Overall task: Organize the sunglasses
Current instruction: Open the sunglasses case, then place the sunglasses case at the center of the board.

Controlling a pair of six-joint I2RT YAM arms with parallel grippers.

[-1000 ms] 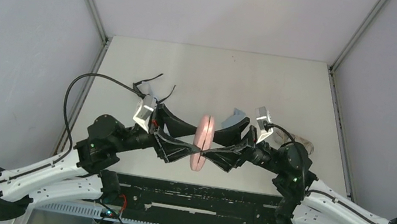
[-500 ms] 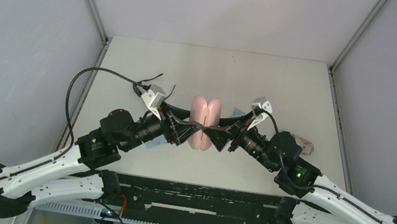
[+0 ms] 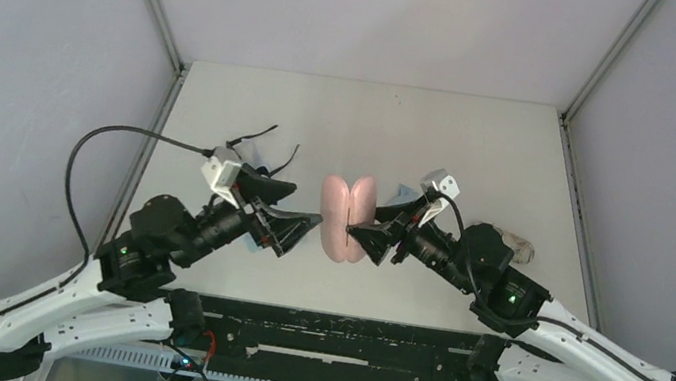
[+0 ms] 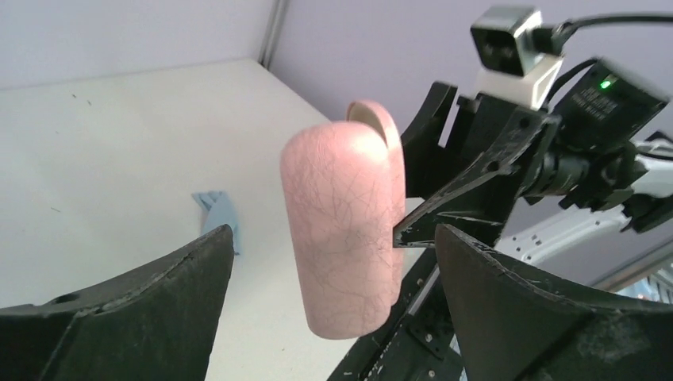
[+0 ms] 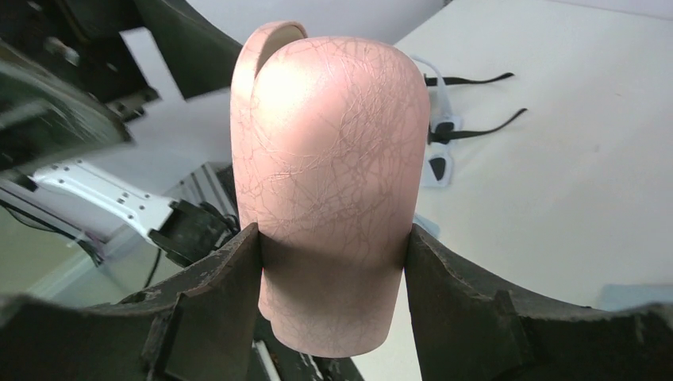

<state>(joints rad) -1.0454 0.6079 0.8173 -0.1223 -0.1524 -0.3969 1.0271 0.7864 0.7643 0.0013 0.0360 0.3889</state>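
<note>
The right gripper (image 3: 361, 233) pinches the pink case (image 3: 345, 217) by its 2 sides and holds it upright above the near middle of the counter (image 3: 375, 120). The lid appears slightly ajar. The left gripper (image 3: 300, 213) stands spread wide just left of the case, not touching it.

Farther back on the left, the sunglasses (image 3: 258, 141) lie on the counter, just behind the left gripper. The white frame (image 5: 436, 151) shows in the right wrist view, with thin black arms beside it.

The step in hand looks like readying the case to take 1 pair. Next, the free left gripper probably needs to reach far-left and pick up a frame without bending the arms, while the right keeps the case steady.
</note>
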